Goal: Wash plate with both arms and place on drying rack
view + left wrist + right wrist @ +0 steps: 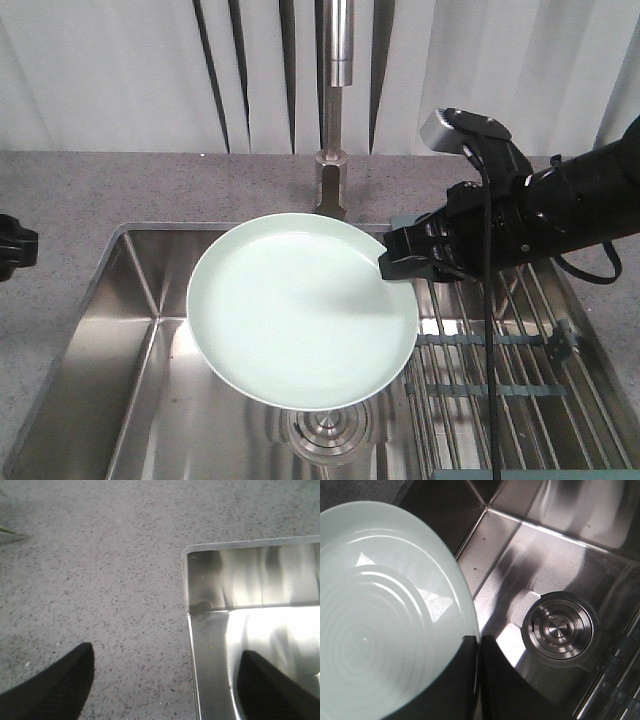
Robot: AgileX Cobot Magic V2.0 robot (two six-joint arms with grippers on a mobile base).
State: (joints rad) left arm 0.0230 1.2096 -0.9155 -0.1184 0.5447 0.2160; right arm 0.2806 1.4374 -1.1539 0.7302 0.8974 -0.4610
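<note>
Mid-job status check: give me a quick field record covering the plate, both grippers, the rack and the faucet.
plate: held up over the sink basin, gripped at its right rim
right gripper: shut on the plate's rim
left gripper: open, empty, straddling the countertop and the sink's corner
drying rack: right side of the sink, under the right arm; plate not on it
faucet: behind the plate, no water visible
drain: uncovered

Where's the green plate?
In the front view, the plate is held over the sink by the right gripper, just left of the drying rack.
</note>
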